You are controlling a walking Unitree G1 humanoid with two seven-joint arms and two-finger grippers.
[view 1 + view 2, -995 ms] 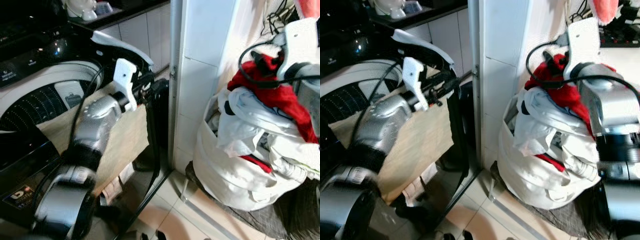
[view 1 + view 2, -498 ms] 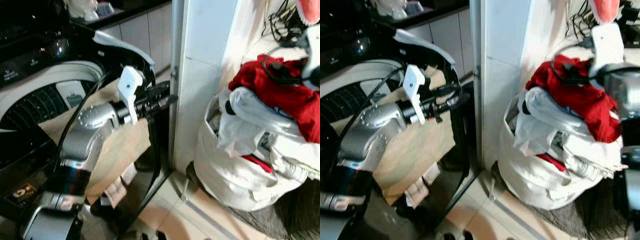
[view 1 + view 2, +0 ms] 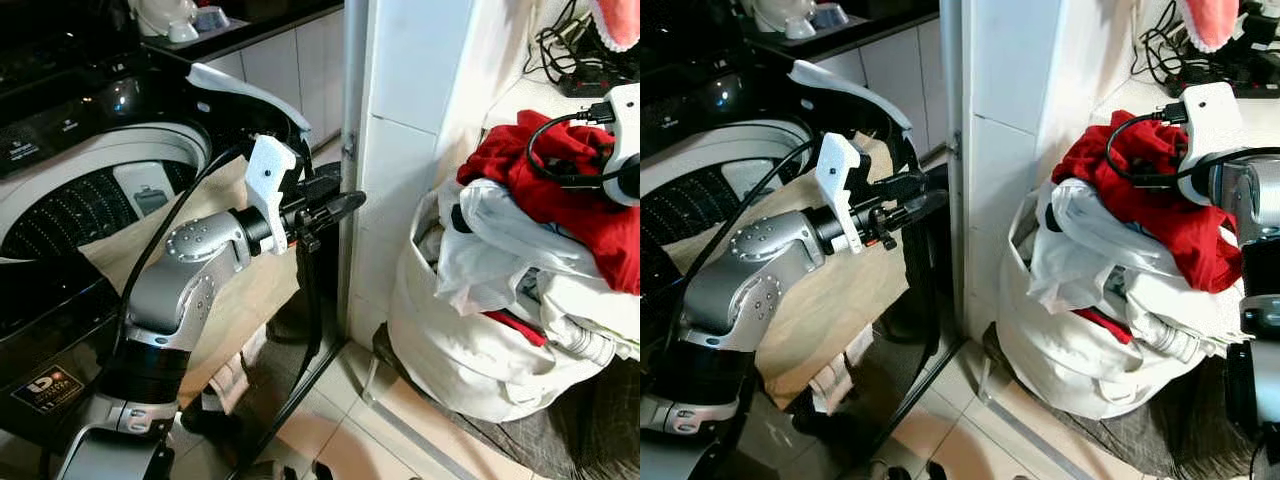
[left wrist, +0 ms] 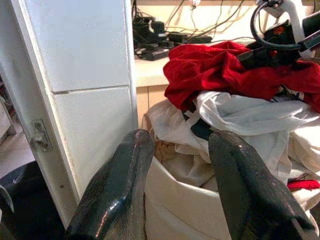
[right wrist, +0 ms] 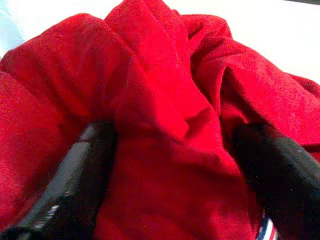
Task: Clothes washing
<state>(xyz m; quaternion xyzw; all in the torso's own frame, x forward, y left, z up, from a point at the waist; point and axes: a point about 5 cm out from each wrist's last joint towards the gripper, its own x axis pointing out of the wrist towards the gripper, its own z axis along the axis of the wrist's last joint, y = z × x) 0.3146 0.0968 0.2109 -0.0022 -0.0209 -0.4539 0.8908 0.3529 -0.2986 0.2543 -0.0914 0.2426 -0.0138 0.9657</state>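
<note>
Laundry corner with a pale tiled floor (image 3: 350, 440). A white tiled pillar (image 3: 410, 120) divides the space. A top-loading washing machine (image 3: 90, 190) stands on the left pincer's side of it, with a brown cloth (image 3: 830, 300) draped over its front. A white laundry bag (image 3: 470, 350) sits on the floor on the far side of the pillar, heaped with white clothing and topped by a red garment (image 3: 560, 190).

Left pincer (image 3: 335, 208): held level in front of the pillar, pointing toward the bag. Its wrist view shows the two fingers (image 4: 117, 187) parted with nothing between them, the bag beyond them.

Right pincer (image 5: 175, 165): down on the heap at the top of the bag. The head views show its white wrist housing (image 3: 1205, 130) above the red garment. The wrist view adds the detail: both fingers (image 5: 75, 185) spread wide and pressed into the red folds, cloth bulging between them; no closed grip.

The red garment lies crumpled across the top of the pile, its longer run sloping from the wall side down toward the bag's outer edge. A table (image 4: 150, 70) behind the bag carries tangled black cables (image 4: 165, 37).
</note>
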